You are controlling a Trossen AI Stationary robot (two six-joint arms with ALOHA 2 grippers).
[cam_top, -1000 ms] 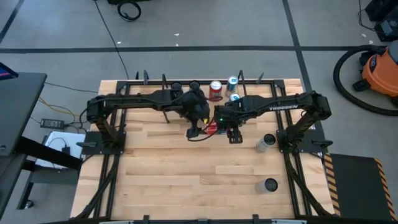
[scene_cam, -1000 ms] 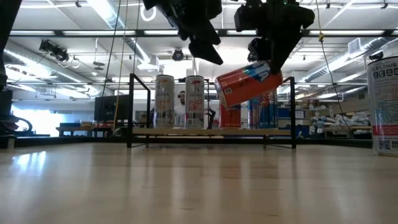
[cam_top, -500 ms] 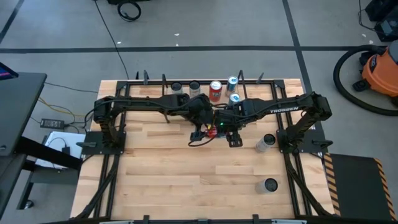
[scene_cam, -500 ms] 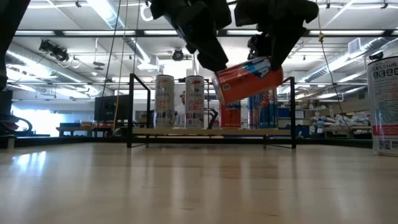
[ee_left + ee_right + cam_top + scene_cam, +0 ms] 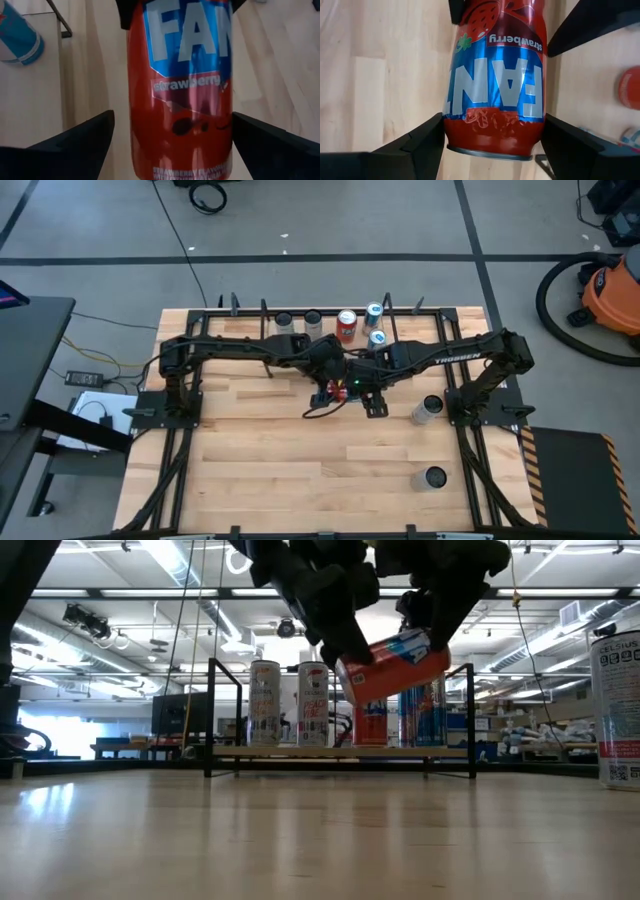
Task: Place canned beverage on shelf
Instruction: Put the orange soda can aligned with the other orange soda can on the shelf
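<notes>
A red strawberry soda can [image 5: 393, 667], the canned beverage, hangs tilted above the table's middle, in front of the shelf [image 5: 300, 751]. My right gripper [image 5: 492, 127] is shut on it from the right. My left gripper [image 5: 172, 120] is open. Its fingers [image 5: 80, 142] stand on either side of the can's bottom end, and I see no grip there. In the high view the two grippers meet at the can [image 5: 346, 387]. The shelf [image 5: 265, 308] stands along the far edge with several cans upright on its board. My right gripper pinches the can's side wall [image 5: 451, 125] between its two fingers [image 5: 420, 142], close to the top rim. The fingers come steeply from above. The can is lifted clear of the table and tilted, its held end [image 5: 425, 640] higher than its free end [image 5: 350, 680].
Two silver cans [image 5: 430, 407] [image 5: 433, 477] stand on the table's right part, one of them large at the low view's right edge [image 5: 620, 705]. Bare wood lies toward the near edge. On the shelf, free board shows left of the cans [image 5: 230, 751].
My left gripper has come down and toward the can, staying open; its fingers have gone from above and left of the can to either side of its lower end. The can stays held at about the same tilt.
</notes>
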